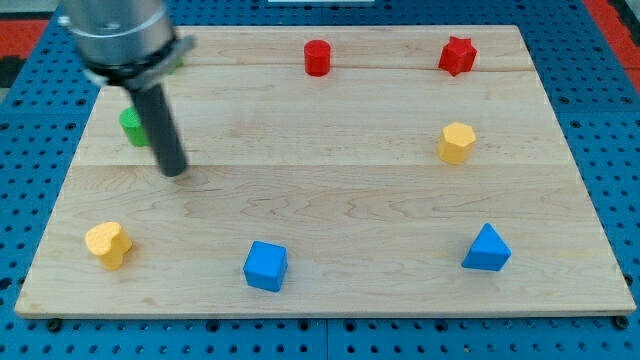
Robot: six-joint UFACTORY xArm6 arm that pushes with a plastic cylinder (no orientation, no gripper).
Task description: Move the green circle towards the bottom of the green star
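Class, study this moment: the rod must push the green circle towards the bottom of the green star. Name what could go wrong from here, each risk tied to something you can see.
1. My tip sits at the view's lower right of the green circle, so a push from here would likely send it up-left towards the board edge.
2. The green star is almost wholly hidden behind the arm, so judging its bottom side is uncertain.
3. The rod covers part of the circle, so they could seem to touch though they are apart.
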